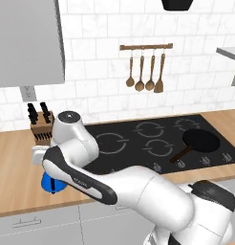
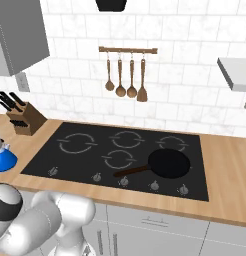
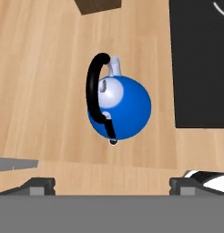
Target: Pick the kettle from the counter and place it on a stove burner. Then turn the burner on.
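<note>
Blue kettle [image 3: 119,107] stands upright on wood-grain counter [image 3: 41,91], near front edge, just left of black cooktop [image 1: 153,139], knife block [image 1: 41,125] behind it toward wall. Gripper [image 3: 111,184] hovers directly above kettle, jaws spread fully wide, holding nothing. Black arched handle [image 3: 96,88] lies roughly across the jaw gap, likely lined up for descent and top grasp. Large burner ring [image 1: 111,143] at cooktop's left end is bare and nearest. Frying pan [image 2: 167,164] occupies right front ring.
</note>
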You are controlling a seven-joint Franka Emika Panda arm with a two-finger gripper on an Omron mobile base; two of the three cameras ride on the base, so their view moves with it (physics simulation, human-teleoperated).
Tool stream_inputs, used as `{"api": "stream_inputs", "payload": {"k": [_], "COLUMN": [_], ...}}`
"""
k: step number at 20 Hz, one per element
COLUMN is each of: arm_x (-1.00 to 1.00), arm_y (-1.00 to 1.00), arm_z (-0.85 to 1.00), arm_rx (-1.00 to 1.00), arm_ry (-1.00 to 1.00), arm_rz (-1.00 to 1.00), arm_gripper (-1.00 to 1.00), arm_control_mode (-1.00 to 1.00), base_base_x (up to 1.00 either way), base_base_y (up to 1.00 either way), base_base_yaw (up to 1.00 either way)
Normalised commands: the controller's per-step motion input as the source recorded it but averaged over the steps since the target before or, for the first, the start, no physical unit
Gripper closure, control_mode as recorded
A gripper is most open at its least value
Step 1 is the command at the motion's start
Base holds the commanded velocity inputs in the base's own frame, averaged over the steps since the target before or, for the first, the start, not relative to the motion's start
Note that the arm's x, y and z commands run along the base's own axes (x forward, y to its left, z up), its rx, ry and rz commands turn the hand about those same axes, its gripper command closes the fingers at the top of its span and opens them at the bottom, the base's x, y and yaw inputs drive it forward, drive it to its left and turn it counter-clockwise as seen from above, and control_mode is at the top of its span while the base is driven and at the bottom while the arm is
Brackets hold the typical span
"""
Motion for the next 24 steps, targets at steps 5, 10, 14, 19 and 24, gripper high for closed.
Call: {"api": "stream_inputs", "payload": {"k": [5,10,14,19,24], "arm_x": [0.26,0.25,0.24,0.25,0.26], "arm_y": [0.16,0.22,0.21,0.1,0.03], "arm_z": [-0.28,-0.21,-0.2,-0.18,-0.15], "arm_rx": [0.0,0.0,0.0,0.0,0.0], "arm_ry": [0.0,0.0,0.0,0.0,0.0], "arm_rz": [0.0,-0.01,-0.03,-0.04,-0.04], "arm_gripper": [-1.0,-1.0,-1.0,-1.0,-1.0], "arm_control_mode": [-1.0,-1.0,-1.0,-1.0,-1.0], "base_base_x": [0.0,0.0,0.0,0.0,0.0], "base_base_y": [0.0,0.0,0.0,0.0,0.0], "base_base_yaw": [0.0,0.0,0.0,0.0,0.0]}}
